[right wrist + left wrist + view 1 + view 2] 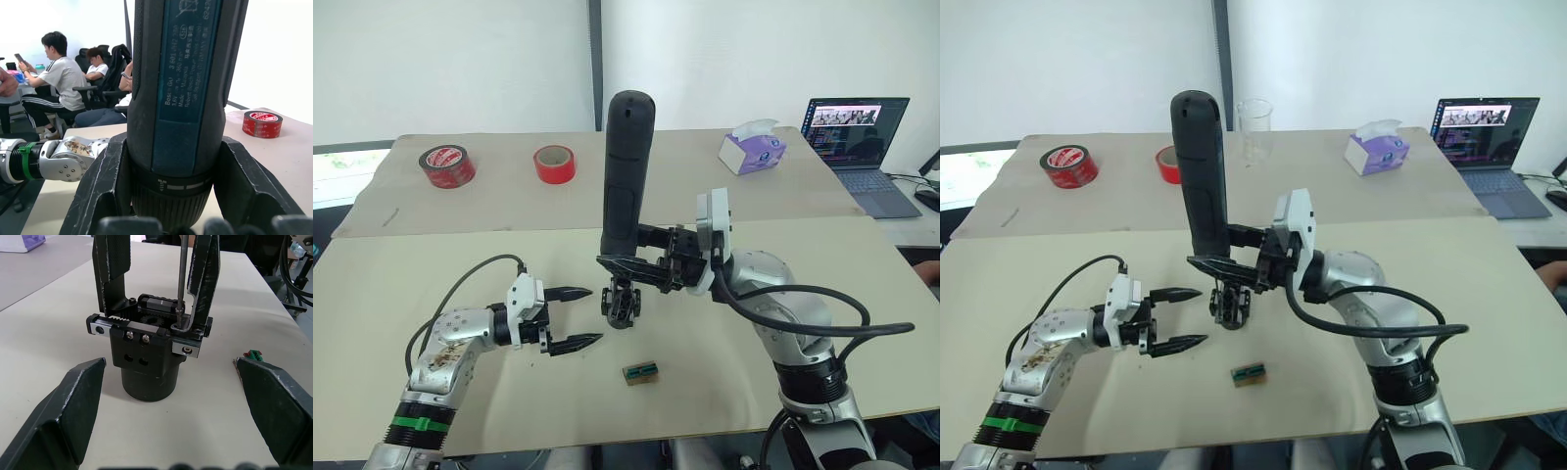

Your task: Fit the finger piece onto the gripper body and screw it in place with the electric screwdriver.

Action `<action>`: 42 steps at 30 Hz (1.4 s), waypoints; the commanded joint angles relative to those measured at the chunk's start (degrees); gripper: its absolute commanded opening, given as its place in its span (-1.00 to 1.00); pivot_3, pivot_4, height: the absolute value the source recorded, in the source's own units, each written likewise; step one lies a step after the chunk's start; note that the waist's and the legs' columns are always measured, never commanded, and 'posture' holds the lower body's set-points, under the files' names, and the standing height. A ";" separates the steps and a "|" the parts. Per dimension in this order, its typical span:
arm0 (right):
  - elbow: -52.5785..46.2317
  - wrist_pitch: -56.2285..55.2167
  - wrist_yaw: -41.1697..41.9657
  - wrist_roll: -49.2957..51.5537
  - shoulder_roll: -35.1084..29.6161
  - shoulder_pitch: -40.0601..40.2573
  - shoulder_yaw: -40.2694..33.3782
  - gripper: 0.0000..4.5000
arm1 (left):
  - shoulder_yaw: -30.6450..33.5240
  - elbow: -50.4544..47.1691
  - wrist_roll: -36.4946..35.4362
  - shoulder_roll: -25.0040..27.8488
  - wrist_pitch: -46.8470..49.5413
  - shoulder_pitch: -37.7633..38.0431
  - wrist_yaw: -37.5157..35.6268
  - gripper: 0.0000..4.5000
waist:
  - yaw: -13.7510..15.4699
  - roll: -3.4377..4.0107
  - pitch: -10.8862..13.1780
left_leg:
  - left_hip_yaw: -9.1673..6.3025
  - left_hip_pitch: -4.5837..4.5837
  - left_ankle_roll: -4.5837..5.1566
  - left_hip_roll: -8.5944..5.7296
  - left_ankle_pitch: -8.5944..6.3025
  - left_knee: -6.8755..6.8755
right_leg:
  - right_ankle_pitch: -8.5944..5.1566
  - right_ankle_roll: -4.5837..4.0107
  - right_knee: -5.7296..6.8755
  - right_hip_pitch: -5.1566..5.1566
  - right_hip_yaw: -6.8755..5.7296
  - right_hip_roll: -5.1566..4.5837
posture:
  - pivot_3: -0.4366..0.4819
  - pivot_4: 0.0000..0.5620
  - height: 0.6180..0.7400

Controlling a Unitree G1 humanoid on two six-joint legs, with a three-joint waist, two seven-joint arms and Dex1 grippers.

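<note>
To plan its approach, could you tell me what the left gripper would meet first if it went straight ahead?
Probably the gripper body: it stands directly ahead of the open left gripper, centred between its fingers.

two tape rolls, one tissue box, one laptop

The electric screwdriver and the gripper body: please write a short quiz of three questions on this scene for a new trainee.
1. True or false: the left gripper is shut on the gripper body.
2. Which gripper holds the electric screwdriver? A) left B) right C) neither
3. Fill in: the screwdriver's bit comes down onto a ____ at the base of one finger piece.

Key
1. False. Its fingers are open, with the body standing on the table just beyond their tips, untouched.
2. B. The right gripper is clamped around the tool, which stands upright.
3. Screw. The left wrist view shows the thin bit meeting it on top of the body.
</note>
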 commanded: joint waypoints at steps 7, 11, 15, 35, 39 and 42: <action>-1.48 -3.10 0.66 0.45 -0.18 -1.28 -1.42 -0.14 | -0.31 -0.67 0.20 -0.44 -0.91 -0.21 0.25 1.00 | 0.00 0.00 0.00 | 0.00 0.00 0.00 0.00 0.00 0.00 | 0.00 0.00 0.01 0.00 0.00 0.00 | -0.05 -0.47 1.00; -1.50 -2.91 0.85 0.55 -0.34 -1.18 -1.33 -0.14 | -0.32 -0.64 0.25 -0.54 -0.95 -0.28 0.29 1.00 | 0.00 0.00 0.00 | 0.00 0.00 0.00 0.00 0.00 0.00 | 0.00 0.00 0.01 0.00 0.00 0.00 | -0.05 -0.47 1.00; -1.48 -2.73 0.91 0.90 -0.15 -1.21 -1.36 -0.14 | -0.32 -0.61 0.36 -0.60 -0.89 -0.35 0.31 1.00 | 0.00 0.00 0.00 | 0.00 0.00 0.00 0.00 0.00 0.00 | 0.00 0.00 0.01 0.00 0.00 0.00 | -0.05 -0.47 1.00; -0.92 -2.38 1.07 0.71 -0.09 -0.76 -1.03 -0.14 | -0.26 -1.08 0.51 -0.64 -0.72 0.20 0.59 1.00 | 0.00 0.00 0.00 | 0.00 0.01 0.00 0.00 0.00 0.00 | 0.00 0.00 0.02 0.00 0.00 0.00 | -0.05 -0.47 1.00; -0.95 -2.47 1.23 0.49 -0.26 -0.58 -0.83 -0.14 | -0.23 -1.22 0.47 -0.57 -0.72 0.40 0.65 1.00 | 0.00 0.00 0.00 | 0.00 0.00 0.00 0.00 0.00 0.00 | 0.00 0.00 0.01 0.00 0.00 0.00 | -0.05 -0.47 1.00; -0.96 -2.53 1.33 0.44 -0.35 -0.46 -0.74 -0.14 | -0.24 -1.29 0.48 -0.58 -0.75 0.49 0.70 1.00 | 0.00 0.00 0.00 | 0.00 0.00 0.00 0.00 0.00 0.00 | 0.00 0.00 0.02 0.00 0.00 0.00 | -0.05 -0.47 1.00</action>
